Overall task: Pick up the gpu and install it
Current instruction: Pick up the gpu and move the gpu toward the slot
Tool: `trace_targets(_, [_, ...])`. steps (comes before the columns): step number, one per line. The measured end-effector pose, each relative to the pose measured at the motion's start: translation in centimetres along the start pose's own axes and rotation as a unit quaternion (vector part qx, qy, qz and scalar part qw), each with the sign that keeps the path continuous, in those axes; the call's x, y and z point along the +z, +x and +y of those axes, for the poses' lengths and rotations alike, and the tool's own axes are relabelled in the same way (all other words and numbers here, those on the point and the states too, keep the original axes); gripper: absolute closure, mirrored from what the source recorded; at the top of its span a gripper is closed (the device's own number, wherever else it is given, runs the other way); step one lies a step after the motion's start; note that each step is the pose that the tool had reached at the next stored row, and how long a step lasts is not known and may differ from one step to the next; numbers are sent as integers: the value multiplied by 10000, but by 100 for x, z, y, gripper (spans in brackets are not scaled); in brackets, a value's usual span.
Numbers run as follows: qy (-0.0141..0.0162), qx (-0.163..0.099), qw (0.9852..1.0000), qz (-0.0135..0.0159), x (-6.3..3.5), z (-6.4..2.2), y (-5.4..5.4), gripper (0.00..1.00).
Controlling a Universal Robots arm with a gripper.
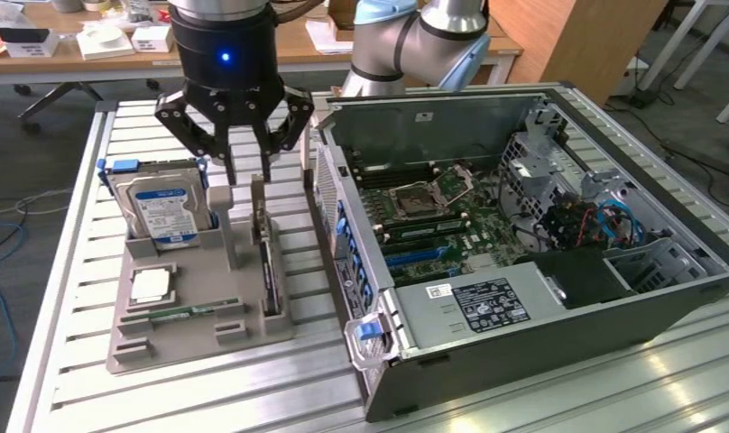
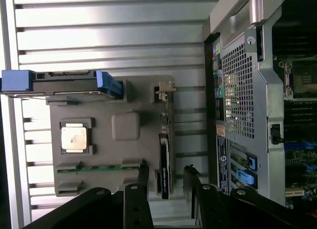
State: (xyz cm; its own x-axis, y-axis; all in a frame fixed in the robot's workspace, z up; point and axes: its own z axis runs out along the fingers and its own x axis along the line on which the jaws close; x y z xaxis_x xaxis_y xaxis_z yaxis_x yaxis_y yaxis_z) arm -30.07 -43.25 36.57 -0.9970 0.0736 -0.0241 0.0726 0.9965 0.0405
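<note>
The end effector [image 1: 245, 170] hangs open just above the gpu [image 1: 267, 262]. It stands on edge, lengthwise between the fingers [image 2: 143, 177]

Gripper [image 1: 245, 170] points straight down, jaws part open.
Its two dark fingers [image 2: 143, 182] stand apart and grip nothing; a black wrist housing [image 1: 226, 45] with a blue light sits directly above it, and the grey-and-blue arm [image 1: 407, 41] bends behind it.
</note>
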Motion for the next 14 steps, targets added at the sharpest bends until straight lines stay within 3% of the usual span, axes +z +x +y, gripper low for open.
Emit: trace_targets(14, [1, 0, 10000, 0, 193, -8, 5, 59])
